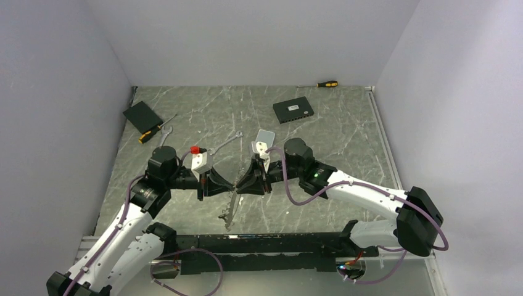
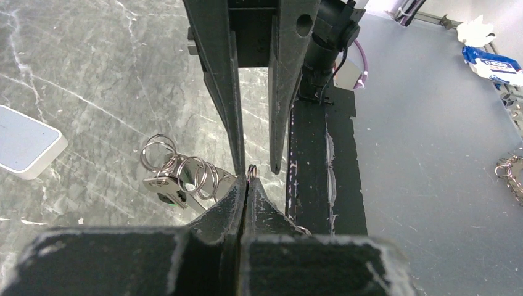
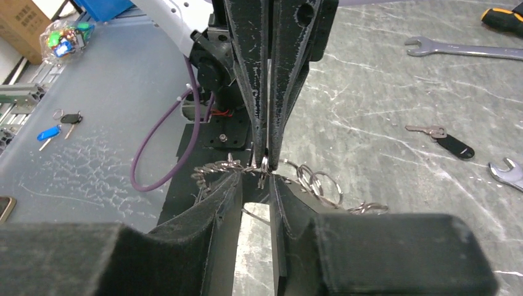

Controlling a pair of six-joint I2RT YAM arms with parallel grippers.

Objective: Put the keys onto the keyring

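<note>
Black left claw (image 2: pixel 248 184) sits nearest in the left wrist view, its jaws pressed together on the thin silvery wire keyring (image 2: pixel 251 169), which pokes out just past the tips. The black right claw (image 2: pixel 259 168) reaches in from above with its jaws apart, one finger on either side of that wire. Small silver keys (image 2: pixel 165 184) and rings bunch just left of the tips, over the grey marble counter (image 2: pixel 92 74).

From the right wrist, the right claw stands parted around the pinched keyring.

Overhead, both claws meet tip to tip, and the keys trail from them toward the arm bases.
</note>
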